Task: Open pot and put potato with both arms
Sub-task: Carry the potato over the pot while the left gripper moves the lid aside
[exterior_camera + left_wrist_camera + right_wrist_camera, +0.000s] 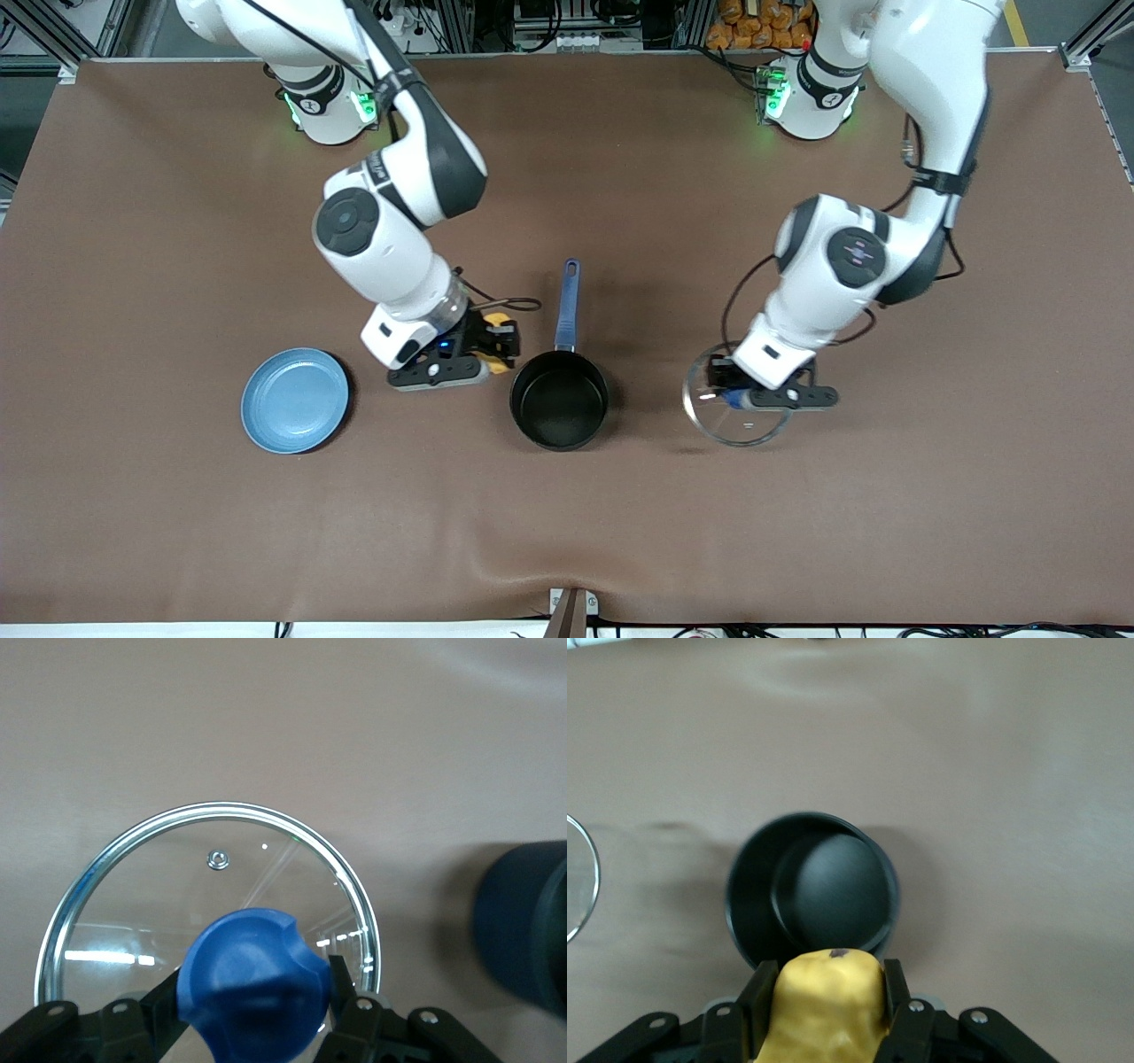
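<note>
The pot (559, 400) stands open near the table's middle, black inside and empty, with its blue handle (567, 304) pointing toward the robots' bases. My right gripper (499, 347) is shut on the yellow potato (493, 359) and holds it just beside the pot's rim, toward the right arm's end. The right wrist view shows the potato (828, 1010) between the fingers (897, 979), with the pot (833, 895) right ahead. My left gripper (728, 396) is shut on the blue knob (252, 983) of the glass lid (744, 425). It holds the lid over the table beside the pot, toward the left arm's end.
A flat light-blue plate (295, 400) lies on the brown table toward the right arm's end, about as near the front camera as the pot. The pot's dark wall (523, 921) shows at the edge of the left wrist view.
</note>
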Tool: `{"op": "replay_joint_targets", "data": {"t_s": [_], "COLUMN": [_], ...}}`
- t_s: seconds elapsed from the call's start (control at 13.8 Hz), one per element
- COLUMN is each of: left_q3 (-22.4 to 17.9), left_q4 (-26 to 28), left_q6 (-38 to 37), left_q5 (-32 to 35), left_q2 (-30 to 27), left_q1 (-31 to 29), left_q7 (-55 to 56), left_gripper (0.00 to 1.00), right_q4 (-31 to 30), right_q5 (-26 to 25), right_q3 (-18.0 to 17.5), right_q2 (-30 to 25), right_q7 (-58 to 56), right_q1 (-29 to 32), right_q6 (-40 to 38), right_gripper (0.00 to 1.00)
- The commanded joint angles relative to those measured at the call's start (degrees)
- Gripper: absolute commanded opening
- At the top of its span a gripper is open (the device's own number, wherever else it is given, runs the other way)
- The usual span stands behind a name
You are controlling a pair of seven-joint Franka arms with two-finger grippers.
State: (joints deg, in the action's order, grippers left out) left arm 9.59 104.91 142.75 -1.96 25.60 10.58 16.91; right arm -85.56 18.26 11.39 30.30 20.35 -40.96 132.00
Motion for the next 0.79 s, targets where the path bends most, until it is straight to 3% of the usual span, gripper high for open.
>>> {"op": "replay_joint_targets", "data": {"t_s": [0.0, 0.14, 0.51, 0.72], "left_q3": [7.44, 9.57, 9.57, 9.48], "left_q4": [5.21, 6.88, 7.76, 8.82], "left_q6": [3.31, 3.50, 3.50, 3.50], "left_q5": [-1.20, -1.20, -1.20, -1.20], "left_q2": [-0.90, -0.82, 1.47, 1.73], "left_q1": [-10.54, -14.43, -14.97, -16.64], "left_q7": [-8.53, -11.71, -12.42, -15.40], "left_gripper": [0.33, 0.33, 0.33, 0.36], "right_q4": [2.93, 5.31, 6.81, 12.42], "right_q5": [0.37, 0.02, 0.02, 0.11], "right_q3": [0.65, 0.83, 0.83, 0.92], "right_q2": [6.58, 10.46, 16.09, 19.61], "right_q7": [3.37, 4.17, 4.08, 3.56], "right_q1": [-2.97, -5.08, -6.33, -5.19], "right_q6": [6.76, 9.05, 15.21, 15.04], "right_gripper": [0.00, 0.00, 0.00, 0.00]}}
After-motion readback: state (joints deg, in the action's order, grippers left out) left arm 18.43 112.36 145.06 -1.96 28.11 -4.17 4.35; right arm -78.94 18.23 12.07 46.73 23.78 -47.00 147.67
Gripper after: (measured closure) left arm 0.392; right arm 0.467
